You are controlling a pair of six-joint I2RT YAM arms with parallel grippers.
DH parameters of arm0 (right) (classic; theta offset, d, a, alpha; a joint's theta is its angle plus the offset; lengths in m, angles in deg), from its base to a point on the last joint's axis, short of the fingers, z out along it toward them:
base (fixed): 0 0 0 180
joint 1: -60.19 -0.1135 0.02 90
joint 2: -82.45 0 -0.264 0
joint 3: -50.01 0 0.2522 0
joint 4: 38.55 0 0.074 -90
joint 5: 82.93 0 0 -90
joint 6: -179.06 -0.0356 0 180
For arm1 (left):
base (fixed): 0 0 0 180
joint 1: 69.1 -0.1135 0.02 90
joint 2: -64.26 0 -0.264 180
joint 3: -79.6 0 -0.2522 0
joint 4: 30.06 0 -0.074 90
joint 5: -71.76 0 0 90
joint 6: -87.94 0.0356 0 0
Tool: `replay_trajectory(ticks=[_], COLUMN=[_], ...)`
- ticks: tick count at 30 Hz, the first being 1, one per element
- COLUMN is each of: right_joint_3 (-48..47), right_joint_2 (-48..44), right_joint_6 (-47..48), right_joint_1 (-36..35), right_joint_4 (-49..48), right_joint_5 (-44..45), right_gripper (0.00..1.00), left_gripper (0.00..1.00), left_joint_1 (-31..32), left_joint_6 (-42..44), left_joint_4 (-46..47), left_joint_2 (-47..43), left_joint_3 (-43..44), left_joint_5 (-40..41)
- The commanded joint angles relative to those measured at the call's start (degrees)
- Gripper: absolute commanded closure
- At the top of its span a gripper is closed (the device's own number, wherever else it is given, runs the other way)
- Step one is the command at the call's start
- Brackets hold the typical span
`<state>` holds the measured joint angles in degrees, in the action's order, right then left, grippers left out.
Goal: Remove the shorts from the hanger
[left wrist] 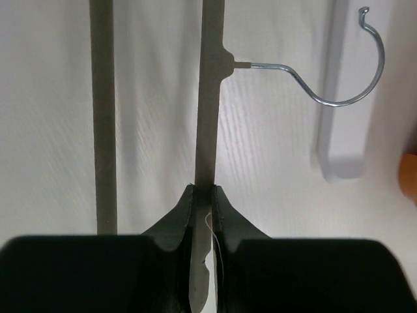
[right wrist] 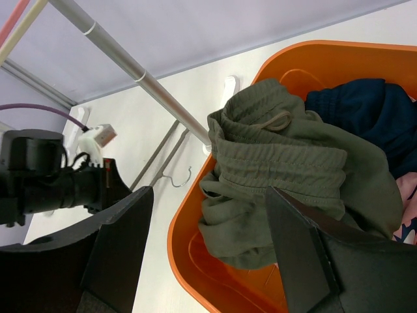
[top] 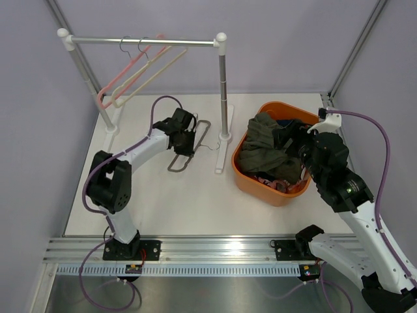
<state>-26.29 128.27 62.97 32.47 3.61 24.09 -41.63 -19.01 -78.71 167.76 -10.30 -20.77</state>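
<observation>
I see a white table (top: pixel 189 202) closed in by pale grey walls (top: pixel 273 45), with a rack (top: pixel 143 41) at the far left carrying 2 bare hangers, the pink hanger (top: pixel 124 75) and the cream hanger (top: pixel 153 72). The near half of the table offers open room between the arms; the orange basket (top: pixel 260 189) sits at the right, just beside the rack's post. The left gripper (left wrist: pixel 202 192) is pinched tight on one bar of the grey hanger (left wrist: pixel 210 117), which is held just above the table with its wire hook (left wrist: pixel 339 98) pointing toward the post. The right gripper (right wrist: pixel 208 195) hangs spread wide over the basket, holding nothing. All 3 shorts lie in the basket: the olive shorts (right wrist: pixel 273 156) on top, the navy shorts (right wrist: pixel 358 111) beside them, the pink patterned shorts (right wrist: pixel 407 189) mostly buried.
</observation>
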Motion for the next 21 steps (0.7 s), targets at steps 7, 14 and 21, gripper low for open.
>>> replay_trajectory(ticks=[7, 14, 21], right_joint_3=[0.23, -0.73, -6.80], right_joint_2=[-0.12, 2.33, 13.75], right_joint_6=[0.51, 0.60, -0.98], right_joint_1=[0.22, 0.22, -0.57], right_joint_4=[-0.89, -0.98, -2.21], right_joint_5=[0.21, -5.58, -21.40], right_gripper=[0.22, 0.16, 0.16], left_gripper=[1.00, 1.00, 1.00], left_joint_1=[-2.94, -3.82, -4.00], left_joint_6=[-2.83, -3.09, -3.00], left_joint_4=[3.87, 4.48, 4.31], left_joint_2=[-7.97, -8.93, -8.76], left_joint_3=[-0.31, -1.01, -0.31], left_joint_5=[-8.81, -10.48, -10.66])
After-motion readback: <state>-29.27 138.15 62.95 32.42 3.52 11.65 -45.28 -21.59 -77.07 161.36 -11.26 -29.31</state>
